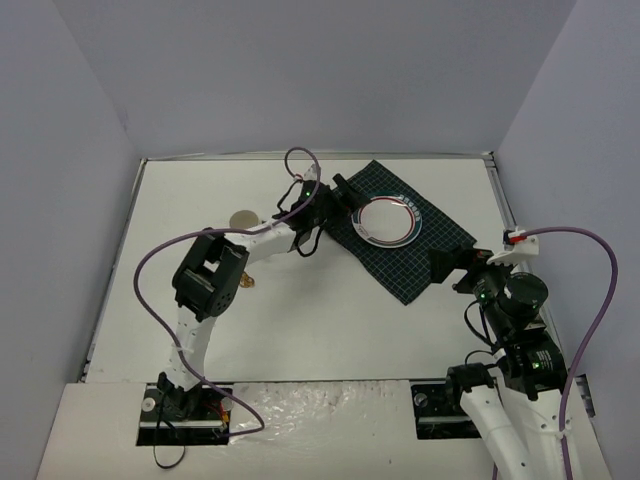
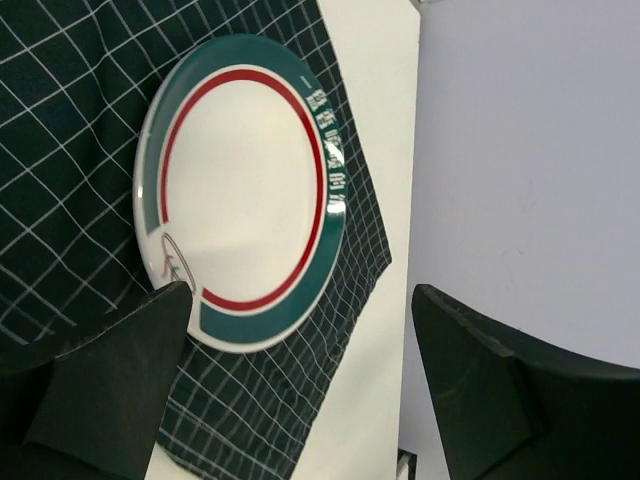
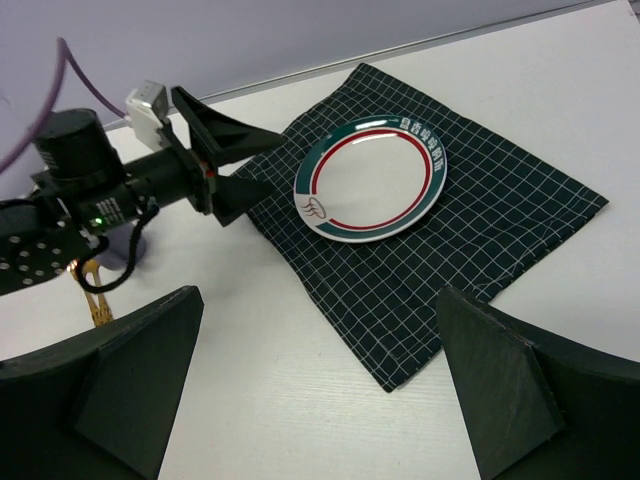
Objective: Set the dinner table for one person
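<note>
Plate [image 1: 386, 220], round and white with green rim and red ring, on a dark green checked cloth [image 1: 400, 265].
Cloth lies skewed on the far right part of the large flat white rectangular dinner-table surface [image 1: 300, 330], spreading beneath both arms. Left fingers [image 2: 100, 390] stand wide apart just beside the plate's edge; right fingers [image 3: 120, 380] are parted too, near the cloth's near corner.

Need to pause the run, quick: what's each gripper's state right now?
Left gripper: open, gripping nothing, close to the plate.
Right gripper: open, empty.
</note>
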`<state>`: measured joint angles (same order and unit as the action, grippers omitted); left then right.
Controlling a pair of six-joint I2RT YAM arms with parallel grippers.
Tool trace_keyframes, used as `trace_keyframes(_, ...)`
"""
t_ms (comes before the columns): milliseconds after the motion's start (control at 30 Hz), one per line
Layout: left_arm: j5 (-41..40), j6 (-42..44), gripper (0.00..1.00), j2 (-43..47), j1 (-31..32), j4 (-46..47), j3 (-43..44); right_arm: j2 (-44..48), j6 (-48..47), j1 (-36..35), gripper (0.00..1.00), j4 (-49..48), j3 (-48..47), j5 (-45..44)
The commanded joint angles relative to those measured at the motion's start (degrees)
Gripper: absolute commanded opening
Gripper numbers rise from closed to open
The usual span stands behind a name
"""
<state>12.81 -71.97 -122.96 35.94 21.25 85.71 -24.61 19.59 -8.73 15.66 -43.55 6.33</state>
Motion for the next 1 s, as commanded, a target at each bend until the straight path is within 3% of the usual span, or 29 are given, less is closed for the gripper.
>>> trace_keyframes(0, -2.2, 9.1, 0.91, 11.8, 0.0, -10.1, 2.7, -1.9, -0.7, -0.4, 1.0, -3.1, -2.7, 0.4)
trace_keyframes(333, -12.3, 31.9, 0.96, 28.0, -3.2, -42.9, 6.4, -6.7, -1.3, -0.4, 1.0, -3.0, -4.7, 2.8)
trace_keyframes(567, -9.8, 46.6, 0.95, 33.4, -17.8, -61.7, 10.1, -13.0, -3.6, -0.4, 1.0, -2.8, -6.0, 5.8)
trace_keyframes(767, -2.4, 55.5, 0.92, 29.9, -28.6, -64.4, 11.6, -18.5, -4.2, -0.5, 1.0, -3.0, -7.5, 11.7)
trace_keyframes(967, -0.2, 57.7, 0.87, 23.7, -31.0, -61.2, 11.8, -20.0, -4.8, -0.5, 1.0, -3.2, -7.7, 12.5)
